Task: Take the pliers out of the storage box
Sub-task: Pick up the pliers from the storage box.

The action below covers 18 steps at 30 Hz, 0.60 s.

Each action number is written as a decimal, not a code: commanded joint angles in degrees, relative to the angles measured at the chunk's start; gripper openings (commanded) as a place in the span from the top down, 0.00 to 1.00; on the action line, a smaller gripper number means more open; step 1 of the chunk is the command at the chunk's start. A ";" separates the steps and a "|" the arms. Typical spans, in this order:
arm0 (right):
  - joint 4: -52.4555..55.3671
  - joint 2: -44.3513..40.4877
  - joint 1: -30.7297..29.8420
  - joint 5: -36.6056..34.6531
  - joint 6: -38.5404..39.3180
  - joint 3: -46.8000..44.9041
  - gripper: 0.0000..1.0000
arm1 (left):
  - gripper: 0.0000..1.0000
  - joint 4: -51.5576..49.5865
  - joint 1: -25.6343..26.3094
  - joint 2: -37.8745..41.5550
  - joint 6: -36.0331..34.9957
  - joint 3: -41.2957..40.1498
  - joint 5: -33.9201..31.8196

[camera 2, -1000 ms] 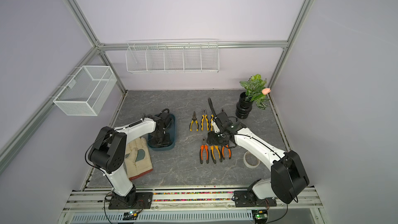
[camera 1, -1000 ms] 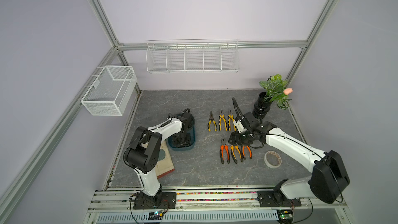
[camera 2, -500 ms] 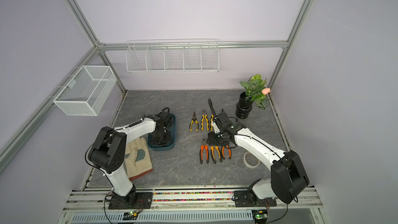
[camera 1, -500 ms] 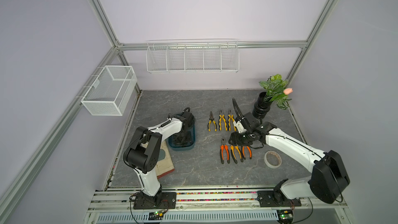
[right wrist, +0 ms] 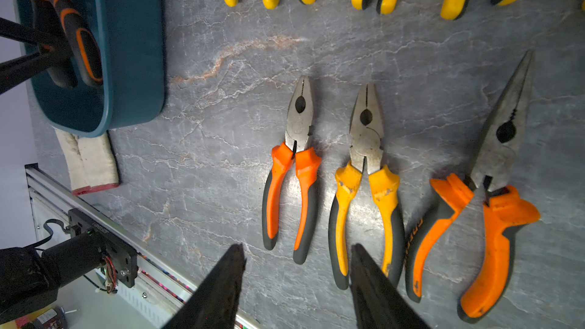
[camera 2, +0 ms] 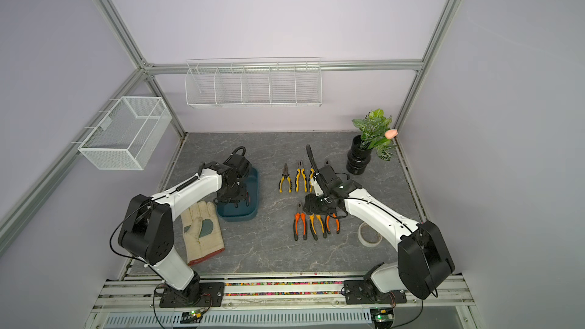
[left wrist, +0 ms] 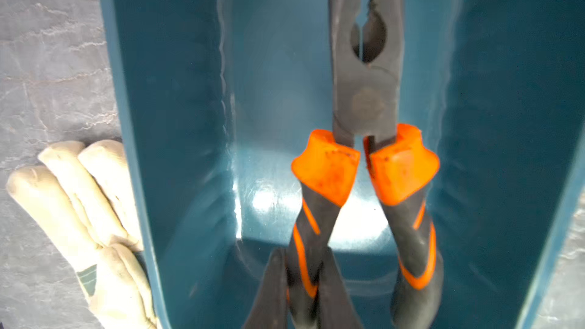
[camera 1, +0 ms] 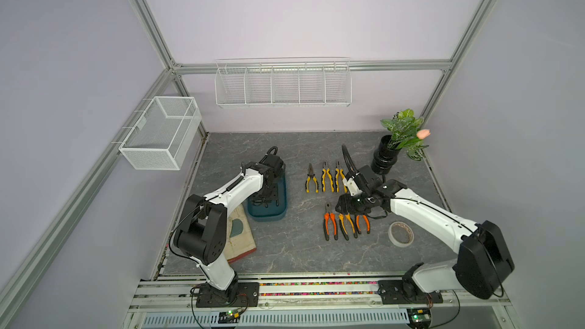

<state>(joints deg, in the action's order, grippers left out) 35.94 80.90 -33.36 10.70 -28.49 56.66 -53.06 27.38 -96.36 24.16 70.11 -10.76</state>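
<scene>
Orange-and-black-handled pliers with dark metal jaws (left wrist: 364, 153) held up off the floor of the dark teal plastic storage box (left wrist: 177, 121), left tool (left wrist: 302, 283) pinching one handle. Right tool (right wrist: 297, 248) hovering spread above three more pliers (right wrist: 367, 140) lying side by side on the grey marbled worktop (right wrist: 221, 121). Pale fabric work glove (left wrist: 95, 216) resting just beside the box.

Eight pliers (right wrist: 299, 166) show: one in the single storage box (left wrist: 177, 121), seven on the surface (camera 1: 285, 248). There is one glove (camera 2: 202, 232), one tape roll (camera 1: 401, 233) and one potted plant (camera 1: 387, 156).
</scene>
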 commanded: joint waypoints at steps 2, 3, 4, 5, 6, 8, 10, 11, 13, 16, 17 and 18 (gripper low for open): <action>-2.42 -0.75 0.25 3.63 0.36 -1.14 0.44 | 1.00 3.06 -0.08 6.09 -3.57 -0.63 1.36; -2.94 -0.64 0.23 4.68 0.32 -1.06 0.44 | 1.00 3.66 -0.11 7.79 -4.39 -1.35 1.76; -3.40 -0.51 0.15 5.58 0.10 -0.56 0.44 | 1.00 4.32 -0.05 9.36 -5.19 -2.22 1.85; -3.55 -0.25 0.14 6.32 -0.05 0.30 0.43 | 1.00 4.87 0.13 11.10 -5.98 -3.10 2.03; -3.36 0.31 0.15 7.05 -0.29 1.79 0.43 | 1.00 5.66 0.47 12.95 -7.12 -4.21 1.99; -2.77 1.82 0.14 8.35 -0.88 5.75 0.43 | 1.00 7.62 1.47 16.57 -9.82 -6.56 2.80; -1.57 4.40 -0.15 8.99 -1.94 11.02 0.42 | 1.00 9.24 2.01 19.55 -11.08 -8.57 3.65; -0.11 5.93 -0.47 8.48 -2.32 13.77 0.42 | 1.00 9.58 2.25 20.42 -11.13 -9.19 3.60; 4.96 10.66 -1.40 5.85 -2.97 21.69 0.41 | 1.00 10.15 3.14 21.85 -10.99 -10.13 3.13; 8.56 17.31 -2.94 4.57 -4.31 31.58 0.35 | 1.00 10.97 4.70 22.94 -11.12 -11.18 3.41; 8.39 18.86 -3.19 4.98 -5.17 33.54 0.34 | 1.00 11.13 5.30 23.01 -11.08 -11.30 3.43; 8.14 20.74 -3.52 5.68 -6.01 35.85 0.33 | 1.00 11.22 6.02 22.90 -10.99 -11.39 3.21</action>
<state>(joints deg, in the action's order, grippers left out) 39.70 98.19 -35.88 16.25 -31.81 88.64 -44.95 32.03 -74.70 14.44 59.02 -7.66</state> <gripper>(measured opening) 0.667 0.124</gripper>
